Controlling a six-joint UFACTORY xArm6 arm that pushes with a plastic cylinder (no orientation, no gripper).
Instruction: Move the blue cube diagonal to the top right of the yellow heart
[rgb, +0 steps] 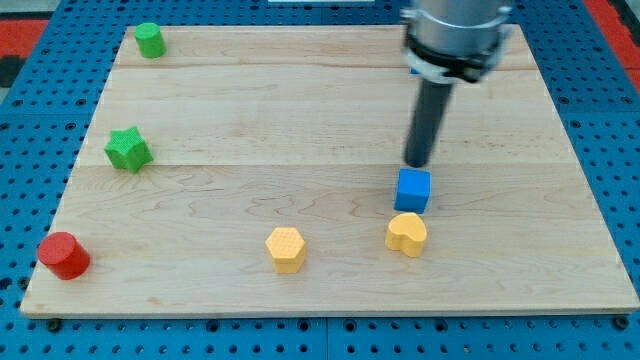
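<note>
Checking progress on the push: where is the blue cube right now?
The blue cube sits right of the board's centre, directly above the yellow heart and nearly touching it, with my tip just above it.

Pale wooden board (250, 120) resting on blue perforated table (40, 100), with red surface (50, 15) at the view's top corners.

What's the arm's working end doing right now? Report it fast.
No claw on this arm: it ends in a rod.
My tip holds nothing; it sits just above the blue cube, toward the view's top. Contact cannot be told.
</note>
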